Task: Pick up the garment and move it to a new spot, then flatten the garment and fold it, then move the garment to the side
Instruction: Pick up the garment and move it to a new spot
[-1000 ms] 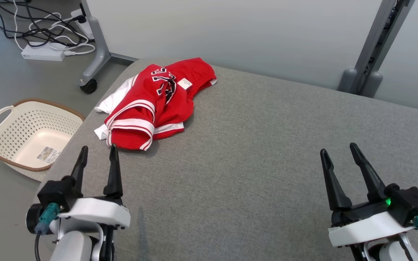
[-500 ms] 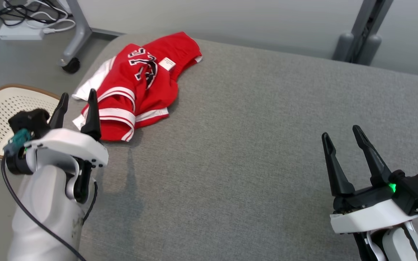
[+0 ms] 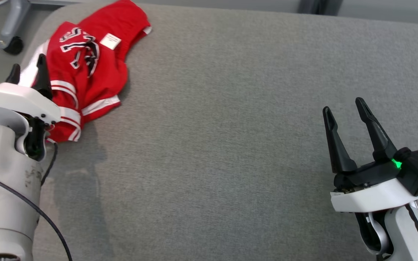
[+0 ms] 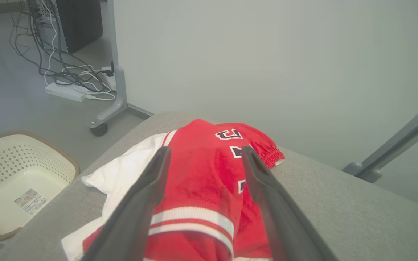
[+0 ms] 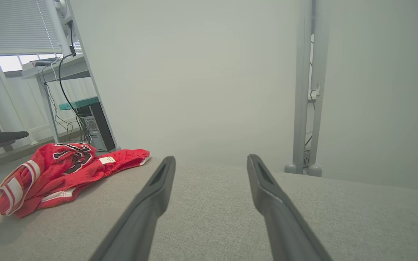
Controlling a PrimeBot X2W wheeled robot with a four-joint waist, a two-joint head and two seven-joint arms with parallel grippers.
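The garment [image 3: 85, 69] is a crumpled red jersey with white trim and black numbers, lying at the far left corner of the grey padded table [image 3: 223, 145]. My left gripper [image 3: 28, 66] stands open over the garment's near left edge, nothing between its fingers. In the left wrist view the garment [image 4: 201, 192] lies just beyond and below the open left gripper [image 4: 205, 154]. My right gripper [image 3: 343, 105] is open and empty at the right, far from the garment. The right wrist view shows the garment [image 5: 60, 170] at the left, the right gripper [image 5: 210, 159] open.
A cream perforated basket [image 4: 16, 181] stands on the floor left of the table. A wheeled grey stand leg [image 4: 116, 98] and cables [image 4: 71, 78] lie beyond the table's far left corner. A grey post [image 5: 308, 108] rises behind the table's far right.
The head camera has tilted down and turned, so the whole picture shifted. My left arm has lowered a little and reached forward to the garment's near left edge. The right gripper stays open and about where it was.
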